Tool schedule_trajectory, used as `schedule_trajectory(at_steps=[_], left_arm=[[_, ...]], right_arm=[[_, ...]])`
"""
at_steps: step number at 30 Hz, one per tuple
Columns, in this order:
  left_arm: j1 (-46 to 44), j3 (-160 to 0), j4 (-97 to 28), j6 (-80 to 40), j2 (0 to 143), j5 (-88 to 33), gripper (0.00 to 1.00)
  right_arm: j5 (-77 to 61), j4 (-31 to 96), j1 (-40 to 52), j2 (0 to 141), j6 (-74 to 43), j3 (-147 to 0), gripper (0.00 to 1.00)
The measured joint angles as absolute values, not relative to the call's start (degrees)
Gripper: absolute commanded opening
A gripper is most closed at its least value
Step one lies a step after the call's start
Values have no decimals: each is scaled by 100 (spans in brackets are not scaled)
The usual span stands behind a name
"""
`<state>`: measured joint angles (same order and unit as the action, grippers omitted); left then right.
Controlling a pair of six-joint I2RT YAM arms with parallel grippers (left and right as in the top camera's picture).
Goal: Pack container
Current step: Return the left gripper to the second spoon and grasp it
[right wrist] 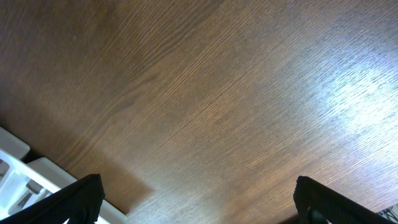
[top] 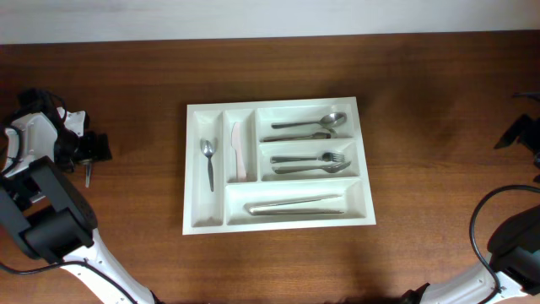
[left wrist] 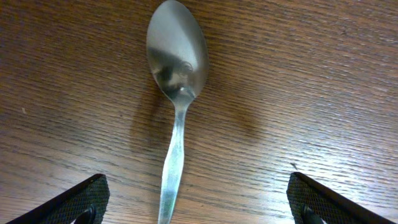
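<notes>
The white tray (top: 278,105) lies flat in the middle of the wooden table (top: 422,76), and in the overhead view its long axis runs from 9 o'clock to 3 o'clock, with the 3 o'clock end turned a little toward 12. Two narrow compartments sit at its 9 o'clock end and run from 12 to 6. The outer one holds a small spoon (top: 207,160) with its bowl toward 12, and the inner one holds a white plastic knife (top: 238,152). The wide compartments lie along the long axis of the tray. The one at 12 o'clock holds spoons (top: 308,127) with bowls toward 3, the middle one holds forks (top: 312,162) with tines toward 3, and the one at 6 o'clock holds metal knives (top: 295,205). The left gripper (left wrist: 199,202) is well apart from the tray, at its 9 o'clock side, and its jaws are spread wide and hold nothing. In the left wrist view a loose spoon (left wrist: 177,74) lies on the table between the two fingers (left wrist: 74,202), touching neither, with its bowl toward 12 and its handle toward 6. The right gripper (right wrist: 202,202) is at the 3 o'clock side of the tray, also spread wide and empty, above bare wood. A corner of the tray shows at 8 o'clock in the right wrist view.
</notes>
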<state>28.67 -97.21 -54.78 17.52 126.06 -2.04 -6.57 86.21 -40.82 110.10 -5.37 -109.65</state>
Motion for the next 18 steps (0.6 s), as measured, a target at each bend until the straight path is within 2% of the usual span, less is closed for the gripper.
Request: schedule_trajectory(at_steps=[18], left_arm=[[2862,-9721,-5347,1809,12606,-104,93]], right_arm=[[-657,8621,-4082,11010,-537,-10965,99]])
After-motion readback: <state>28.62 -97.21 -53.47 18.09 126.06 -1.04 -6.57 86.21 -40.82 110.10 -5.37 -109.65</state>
